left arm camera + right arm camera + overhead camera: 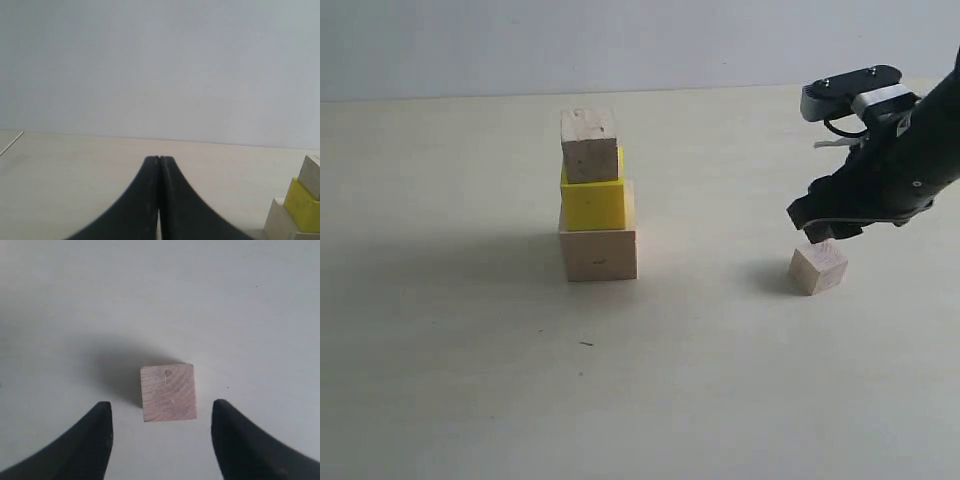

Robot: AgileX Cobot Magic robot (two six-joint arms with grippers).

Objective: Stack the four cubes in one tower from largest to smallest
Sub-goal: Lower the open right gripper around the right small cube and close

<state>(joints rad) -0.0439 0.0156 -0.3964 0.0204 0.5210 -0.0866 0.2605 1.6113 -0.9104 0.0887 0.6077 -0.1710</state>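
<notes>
Pale bench (640,410) is being shown closest to the exterior camera, bare but for a tiny dark speck (586,344) that is lying in front of the large pale wooden cube (599,254). That large cube is being used as the base of a stack. The bright yellow cube (594,206) is being carried directly on top of it, and the small brownish wooden cube (589,146) is being carried on the yellow one, turned slightly out of line with it.

The smallest pale cube (818,268) is being left on the bench, well apart from the large cube and to its right in the exterior view. It is lying slightly nearer the camera than the large cube. The right jaws are being held spread just above this smallest cube (168,392). In the right wrist view the cube is being framed between the two black tips, with a clear gap on each side, so nothing is being pinched.

The left jaws are being kept pressed together with nothing between them. They are being held high over the bench, with the stack near the large cube (283,222) being seen only in part beyond them.
</notes>
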